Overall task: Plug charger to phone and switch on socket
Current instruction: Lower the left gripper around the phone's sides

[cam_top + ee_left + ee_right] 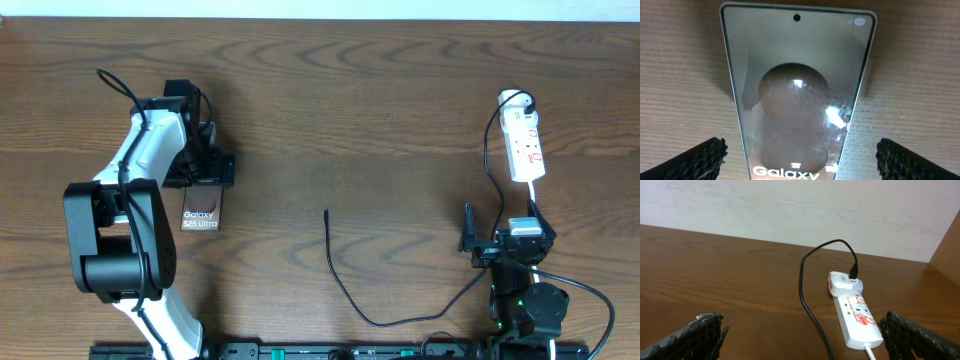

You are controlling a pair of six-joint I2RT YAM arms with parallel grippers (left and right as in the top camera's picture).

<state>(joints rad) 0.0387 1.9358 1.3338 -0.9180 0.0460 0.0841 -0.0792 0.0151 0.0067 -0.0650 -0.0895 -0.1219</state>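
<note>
The bronze-brown phone lies flat on the wooden table with "Galaxy" lettering on its face; it fills the left wrist view. My left gripper is open and straddles the phone, with a gap on each side. The white socket strip lies at the far right, and it also shows in the right wrist view. The black charger cable runs from its free plug tip round to an adapter in the strip. My right gripper is open and empty, short of the strip.
The cable loops across the table between my right gripper and the strip. The strip's white cord leads toward my right gripper. A pale wall stands behind the table's far edge.
</note>
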